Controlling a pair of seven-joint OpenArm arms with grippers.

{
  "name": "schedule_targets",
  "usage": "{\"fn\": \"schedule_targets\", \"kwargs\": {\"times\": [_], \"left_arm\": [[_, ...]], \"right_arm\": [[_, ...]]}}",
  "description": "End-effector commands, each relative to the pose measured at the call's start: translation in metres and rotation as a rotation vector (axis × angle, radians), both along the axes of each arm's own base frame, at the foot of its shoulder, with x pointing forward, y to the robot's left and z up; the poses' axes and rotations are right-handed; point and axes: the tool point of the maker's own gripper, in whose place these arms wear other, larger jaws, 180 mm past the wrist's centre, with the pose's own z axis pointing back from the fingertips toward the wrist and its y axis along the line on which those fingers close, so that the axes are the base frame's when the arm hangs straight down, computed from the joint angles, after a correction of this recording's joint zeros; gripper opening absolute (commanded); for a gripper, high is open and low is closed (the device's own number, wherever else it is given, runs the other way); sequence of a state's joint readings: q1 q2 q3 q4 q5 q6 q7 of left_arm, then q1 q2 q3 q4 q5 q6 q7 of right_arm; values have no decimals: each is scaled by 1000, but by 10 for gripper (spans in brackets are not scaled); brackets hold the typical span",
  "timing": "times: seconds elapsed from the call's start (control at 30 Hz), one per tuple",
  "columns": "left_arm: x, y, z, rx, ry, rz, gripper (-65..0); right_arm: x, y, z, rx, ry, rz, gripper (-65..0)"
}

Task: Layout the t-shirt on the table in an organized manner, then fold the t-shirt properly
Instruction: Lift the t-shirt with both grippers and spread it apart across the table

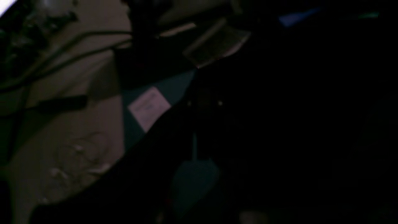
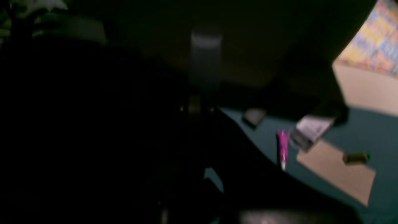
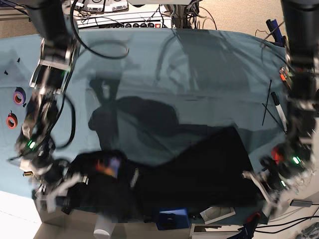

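Base view is showing the t-shirt [image 3: 199, 169] stretched in a dark band across the lower part of the frame, held up above the teal tabletop [image 3: 189, 64] near its front edge. At lower left of the frame the cloth is bunching into a heap, with a patch of the orange and purple print [image 3: 110, 167] peeking out; toward lower right it is hanging flatter.

The right tool [image 3: 62, 191] is sitting at the bunched end at lower left, and the left tool [image 3: 264, 186] is sitting at the shirt's far corner at lower right. Both are blurring, and the wrist views are almost black, but both tools are shut, gripping the cloth.

Judging from this, the layout step is in hand: the shirt is not yet spreading flat. The next move seems to call for drawing the two ends apart and up the frame, away from the front edge, so the heap is opening out before any folding.
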State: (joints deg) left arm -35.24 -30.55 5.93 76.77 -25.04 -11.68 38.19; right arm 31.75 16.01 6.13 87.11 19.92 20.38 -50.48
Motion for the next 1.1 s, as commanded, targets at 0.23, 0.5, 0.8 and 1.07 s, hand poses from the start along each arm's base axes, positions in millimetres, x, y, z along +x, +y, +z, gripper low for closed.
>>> {"fn": "schedule_targets", "kwargs": {"times": [0.23,0.5,0.8,1.07], "left_arm": [[-10,-2,3,-60,161,-18,-650],[-59,-15,-71,-80,421,-49,-650],[-139,-36,-139,-5,548,-113,-650],[-185,-41,-174,25,602,-129,-650]], "right_arm": [[-10,-5,-12,16,55,0,-650],[-44,-15,-75,14,285,6,-650],[-80,-43,-112,113,396,-60,-650],[-126,-57,-151,198,519,-69,-650]]}}
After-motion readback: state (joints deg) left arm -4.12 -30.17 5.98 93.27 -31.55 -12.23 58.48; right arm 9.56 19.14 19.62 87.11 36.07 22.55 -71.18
